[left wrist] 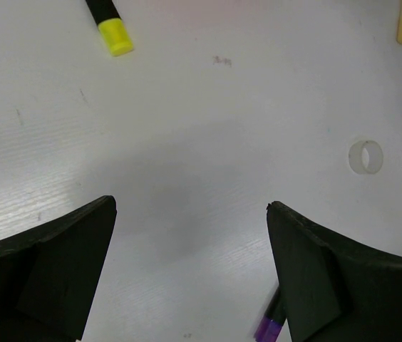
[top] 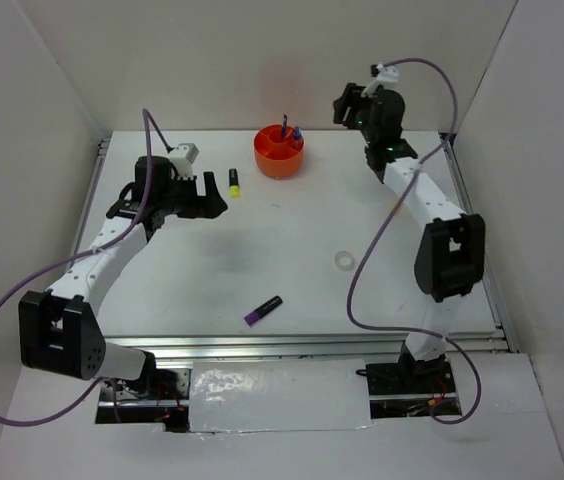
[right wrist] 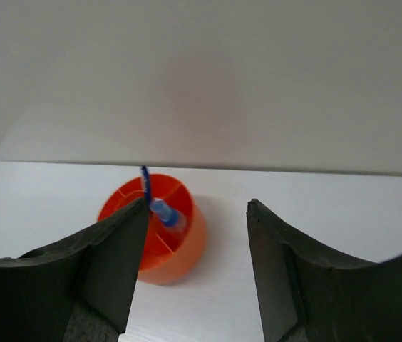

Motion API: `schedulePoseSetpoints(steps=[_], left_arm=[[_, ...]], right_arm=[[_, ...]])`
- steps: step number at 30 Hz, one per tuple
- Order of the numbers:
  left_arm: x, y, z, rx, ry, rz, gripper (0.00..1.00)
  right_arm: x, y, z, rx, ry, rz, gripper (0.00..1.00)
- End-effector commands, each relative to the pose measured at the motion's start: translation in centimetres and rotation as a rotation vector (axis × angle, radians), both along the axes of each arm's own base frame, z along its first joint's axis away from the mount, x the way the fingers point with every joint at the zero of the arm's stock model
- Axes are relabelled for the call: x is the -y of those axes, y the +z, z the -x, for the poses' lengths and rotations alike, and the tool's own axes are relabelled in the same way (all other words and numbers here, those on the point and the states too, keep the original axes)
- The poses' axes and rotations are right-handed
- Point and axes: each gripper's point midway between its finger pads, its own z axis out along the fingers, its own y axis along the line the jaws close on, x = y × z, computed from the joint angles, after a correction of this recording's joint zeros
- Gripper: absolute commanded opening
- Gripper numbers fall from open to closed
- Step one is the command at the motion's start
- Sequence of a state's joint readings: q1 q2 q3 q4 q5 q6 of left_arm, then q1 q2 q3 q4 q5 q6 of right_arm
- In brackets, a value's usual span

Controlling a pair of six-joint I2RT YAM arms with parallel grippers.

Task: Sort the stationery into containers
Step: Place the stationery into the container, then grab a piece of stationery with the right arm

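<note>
Yellow highlighter ahead of spread left fingers, apart.

The spread right hand faces an orange organiser holding a blue pen and, seemingly, a bottle.

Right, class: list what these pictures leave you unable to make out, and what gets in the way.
1. Left wrist view: yellow highlighter, black end cut off by the top edge.
2. Left wrist view: purple highlighter, blurred, mostly behind the left gripper.
3. Right wrist view: orange organiser, left side hidden by the right gripper.
</note>
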State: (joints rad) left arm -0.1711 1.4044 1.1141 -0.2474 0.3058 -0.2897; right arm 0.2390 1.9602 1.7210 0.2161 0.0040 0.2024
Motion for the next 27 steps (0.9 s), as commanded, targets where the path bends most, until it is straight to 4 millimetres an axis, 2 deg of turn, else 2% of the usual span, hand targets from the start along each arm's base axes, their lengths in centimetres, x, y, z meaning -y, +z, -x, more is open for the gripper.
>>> schedulePoseSetpoints(steps=[1,2,3,4,5,6,7,9,11,12,16,18,19,21,27], left_arm=[[-1.2,1.7,0.3,0.076,0.053,-0.059,0.99],[-1.5,1.6,0.3,0.079,0.065,-0.074,0.99],[-1.9,1.5,0.3,0.082,0.086,-0.099,0.99],[-2.3,1.5,0.6,0.090,0.094,-0.120,0.99],[-2.5,1.2,0.7,0.088,0.098,-0.134,0.99],[-2.9,1.2,0.7,0.090,0.114,-0.151,0.99],[-3.1,1.0,0.9,0.090,0.118,-0.166,0.99],[-3.6,0.7,1.0,0.082,0.131,-0.186,0.99],[-3.7,0.6,1.0,0.078,0.132,-0.196,0.99],[-3.8,0.5,1.0,0.074,0.133,-0.197,0.99],[-3.6,0.3,0.8,0.060,0.134,-0.196,0.99],[-3.6,0.0,0.7,0.053,0.134,-0.194,0.99],[-3.5,-0.1,0.6,0.049,0.134,-0.192,0.99],[-3.5,-0.4,0.5,0.035,0.131,-0.197,0.99],[-3.9,-1.4,0.2,-0.008,0.146,-0.232,0.99]], right_arm=[[6.7,0.1,3.4,-0.076,-0.126,0.014,0.64],[9.0,-1.2,3.9,-0.119,-0.168,0.028,0.63],[10.4,-2.8,4.7,-0.172,-0.193,0.042,0.63],[11.9,-5.2,5.8,-0.271,-0.232,0.060,0.62],[14.6,-6.6,6.2,-0.328,-0.285,0.050,0.60],[15.4,-8.1,6.8,-0.385,-0.297,0.049,0.59],[17.0,-10.1,8.0,-0.479,-0.322,0.041,0.58],[19.4,-12.6,9.6,-0.570,-0.353,0.039,0.58],[20.4,-14.1,10.7,-0.620,-0.357,0.058,0.59],[21.1,-15.5,11.5,-0.678,-0.364,0.077,0.59],[22.8,-18.4,12.9,-0.781,-0.388,0.083,0.60],[22.9,-19.6,13.2,-0.819,-0.387,0.081,0.62],[22.9,-19.9,13.2,-0.829,-0.385,0.080,0.70],[22.5,-21.0,13.0,-0.858,-0.362,0.081,0.79],[21.7,-23.5,12.1,-0.901,-0.336,0.098,0.80]])
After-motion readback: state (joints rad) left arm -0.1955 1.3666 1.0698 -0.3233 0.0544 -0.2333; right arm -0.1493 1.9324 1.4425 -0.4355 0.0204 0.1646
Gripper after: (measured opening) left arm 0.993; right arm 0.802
